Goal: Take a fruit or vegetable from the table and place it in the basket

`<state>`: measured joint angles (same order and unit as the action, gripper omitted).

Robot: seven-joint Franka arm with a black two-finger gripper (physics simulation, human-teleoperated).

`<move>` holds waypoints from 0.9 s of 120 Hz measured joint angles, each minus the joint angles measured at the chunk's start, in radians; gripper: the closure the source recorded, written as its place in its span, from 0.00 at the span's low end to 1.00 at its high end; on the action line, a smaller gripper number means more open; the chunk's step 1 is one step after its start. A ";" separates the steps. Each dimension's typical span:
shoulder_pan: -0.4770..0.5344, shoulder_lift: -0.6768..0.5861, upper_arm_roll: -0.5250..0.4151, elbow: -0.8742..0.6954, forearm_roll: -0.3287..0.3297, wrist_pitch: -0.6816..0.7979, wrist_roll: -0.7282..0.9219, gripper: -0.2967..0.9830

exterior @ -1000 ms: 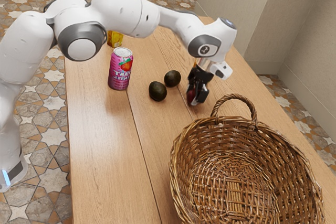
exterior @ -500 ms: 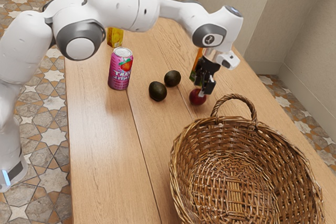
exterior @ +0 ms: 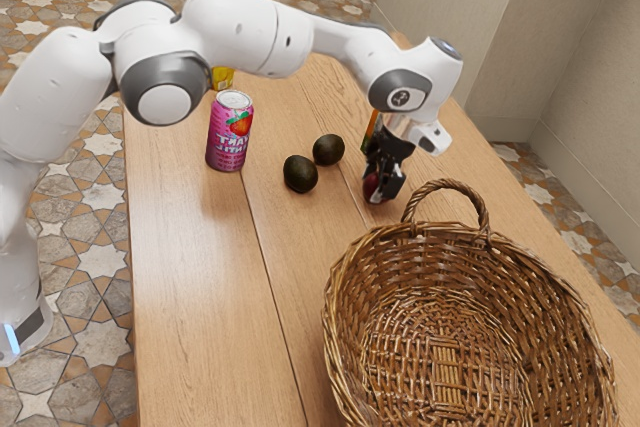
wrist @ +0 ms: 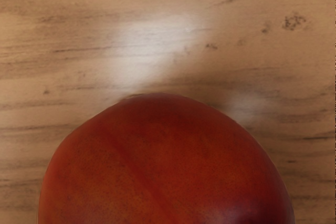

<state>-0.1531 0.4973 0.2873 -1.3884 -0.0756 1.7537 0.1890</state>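
Here on the exterior view's left, the white, grey-jointed arm point(exterior: 235, 29) is arching over the pale wooden table point(exterior: 190, 277). A yellow item point(exterior: 223, 77), partly hidden, is peeking out at twelve o'clock from the upright pink cylindrical metal can point(exterior: 230, 137). At the can's four o'clock, a dark, oval avocado point(exterior: 300, 174) is lying on the wood, and a second dark, oval avocado point(exterior: 328, 150) is sitting near it, between one and two o'clock. Over at that one's four o'clock, the round, glossy red fruit point(exterior: 372, 187) is showing at the lower end of the black two-finger gripper point(exterior: 384, 185), near the tabletop. How far open the gripper is, or whether it's gripping the fruit, I honestly can't tell. An orange item point(exterior: 372, 130) is standing at the fruit's twelve o'clock. The brown, round wicker basket point(exterior: 560, 307) is waiting at the fruit's five o'clock, its looped handle rising.
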 joint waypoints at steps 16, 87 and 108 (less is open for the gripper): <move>0.000 0.007 -0.002 0.003 -0.001 0.003 -0.001 0.40; 0.002 0.033 -0.001 0.022 0.002 0.027 0.003 0.33; 0.001 0.034 -0.002 0.028 0.006 0.027 0.004 0.40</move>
<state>-0.1520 0.5315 0.2853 -1.3603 -0.0698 1.7804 0.1926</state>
